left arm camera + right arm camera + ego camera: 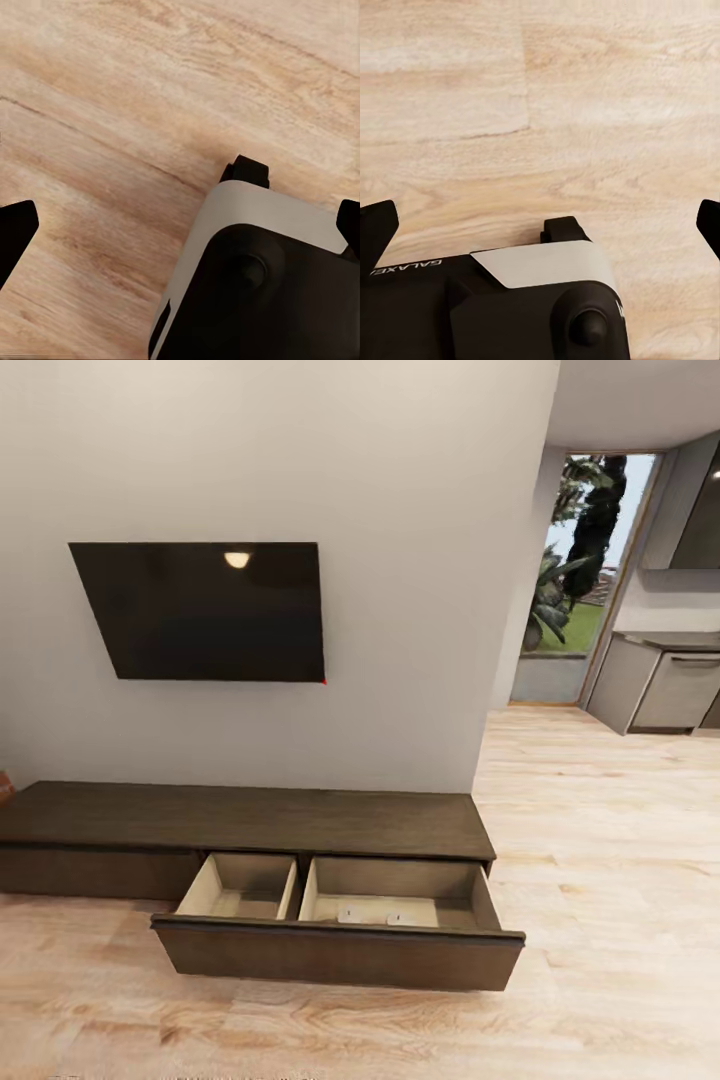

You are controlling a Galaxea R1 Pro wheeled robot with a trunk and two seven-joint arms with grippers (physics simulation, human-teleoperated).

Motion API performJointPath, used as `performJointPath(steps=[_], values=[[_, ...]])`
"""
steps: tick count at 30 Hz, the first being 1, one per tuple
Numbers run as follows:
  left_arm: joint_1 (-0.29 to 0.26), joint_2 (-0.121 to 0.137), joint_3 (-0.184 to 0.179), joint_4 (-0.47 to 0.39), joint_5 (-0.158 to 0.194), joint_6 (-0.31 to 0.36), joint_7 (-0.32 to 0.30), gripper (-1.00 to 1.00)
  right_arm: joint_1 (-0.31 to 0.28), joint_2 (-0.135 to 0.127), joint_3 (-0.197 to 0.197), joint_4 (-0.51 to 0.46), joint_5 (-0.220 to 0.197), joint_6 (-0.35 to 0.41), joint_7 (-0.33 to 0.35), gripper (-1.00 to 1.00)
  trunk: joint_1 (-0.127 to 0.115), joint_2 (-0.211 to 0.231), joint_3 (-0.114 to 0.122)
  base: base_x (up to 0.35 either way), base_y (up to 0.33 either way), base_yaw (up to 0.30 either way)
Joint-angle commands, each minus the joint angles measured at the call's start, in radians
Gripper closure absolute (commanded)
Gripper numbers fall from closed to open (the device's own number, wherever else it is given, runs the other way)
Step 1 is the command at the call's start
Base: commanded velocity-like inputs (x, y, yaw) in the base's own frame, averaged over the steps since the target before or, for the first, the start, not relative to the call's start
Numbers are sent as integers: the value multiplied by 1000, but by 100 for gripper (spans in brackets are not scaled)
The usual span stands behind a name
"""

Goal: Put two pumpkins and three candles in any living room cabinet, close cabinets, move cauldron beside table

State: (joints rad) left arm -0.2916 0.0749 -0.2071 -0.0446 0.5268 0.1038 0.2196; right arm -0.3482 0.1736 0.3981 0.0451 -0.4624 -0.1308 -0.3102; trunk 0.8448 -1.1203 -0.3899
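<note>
The cabinet (250, 820) is matt dark-brown wood with smooth beige drawer interiors. The floor (600, 840) is pale grained wood. The wall-mounted screen (200, 610) looks glossy, perhaps glass.

This is a home, a living room opening onto a kitchen; a flat dark television (205, 610) hangs on a plain pale wall (400, 510), and beneath it runs a long, low dark-brown cabinet (240, 820) of the media-unit kind, its wide drawer (340, 930) pulled out to show a light beige interior; light wood-plank flooring (600, 860) spreads across the room and lies beneath both grippers in the wrist views; beyond the wall's corner, grey kitchen units (655, 685) stand under a countertop, and a tall glazed door (580, 570) shows garden plants and grass outside; a ceiling lamp's reflection glows on the television screen.
</note>
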Motion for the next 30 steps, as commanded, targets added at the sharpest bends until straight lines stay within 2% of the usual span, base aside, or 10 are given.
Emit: performJointPath(steps=[1, 30], values=[[0, 0, -8, -3, 8, 7, 5, -100, -2, 1, 8, 4, -10, -7, 0, -100, 0, -1, -1, -3, 0, 287], [11, 2, -8, -3, 10, -2, 6, -100, 0, 0, 10, 4, -11, -9, 0, -100, 0, -1, -1, 0, 0, 289]])
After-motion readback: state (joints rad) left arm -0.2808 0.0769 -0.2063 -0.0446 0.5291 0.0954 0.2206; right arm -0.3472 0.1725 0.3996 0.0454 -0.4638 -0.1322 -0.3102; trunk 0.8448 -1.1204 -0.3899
